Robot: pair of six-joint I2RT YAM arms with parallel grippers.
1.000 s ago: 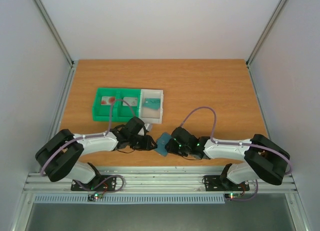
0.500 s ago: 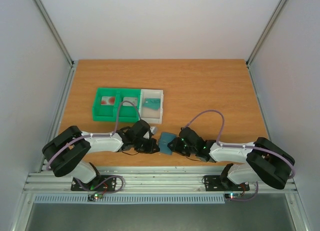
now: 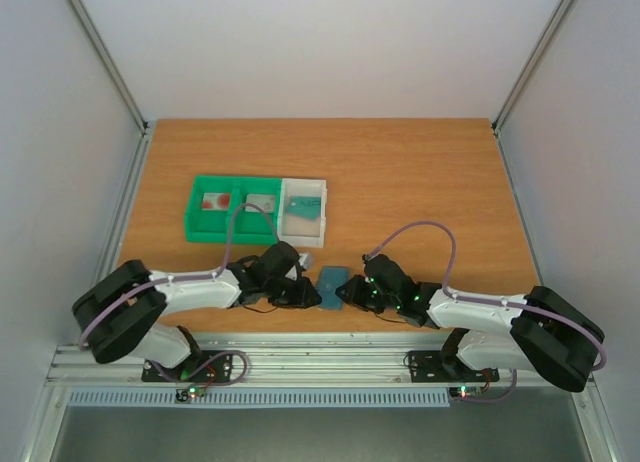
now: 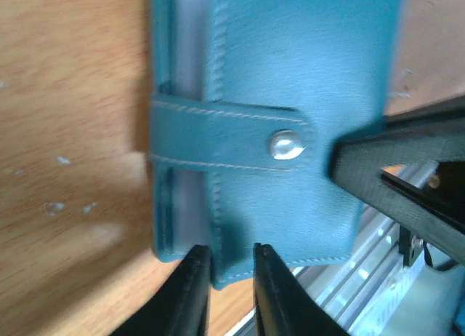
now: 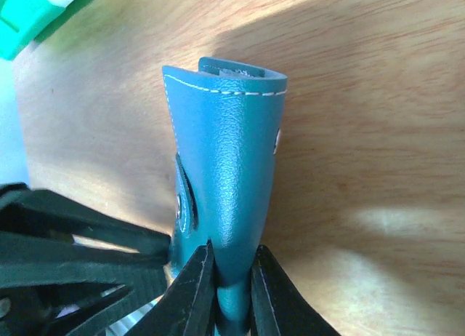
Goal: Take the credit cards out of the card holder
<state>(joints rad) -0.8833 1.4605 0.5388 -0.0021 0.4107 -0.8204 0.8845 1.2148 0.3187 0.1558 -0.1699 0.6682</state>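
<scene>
Close in, the card holder (image 4: 283,67) is a small flat folding wallet of teal-blue pebbled hide with pale stitching along its edges. A strap (image 4: 211,136) wraps round from the 9 o'clock side and is fastened by a round metal snap (image 4: 287,145). A pale grey strip shows between the covers; whether it is a card I cannot tell. Black wedge-shaped fingers of the left tool (image 4: 225,254) stand nearly together, opening at the holder's thin edge at 6 o'clock in the left wrist view. The right tool (image 5: 234,254) pinches the holder's narrow end, fingers drawn in against both faces, folded edge pointing to 12 o'clock. From above, the holder sits at 6 o'clock on the matt orange wood-grain worktop (image 3: 420,182), between the two tools, left at its 8 o'clock, right at its 4 o'clock. At its 11 o'clock, well apart, stand a green tray (image 3: 196,222) and a white tray (image 3: 290,222), side by side, touching. A pale card with a red round mark (image 3: 214,201) lies in the green one.
</scene>
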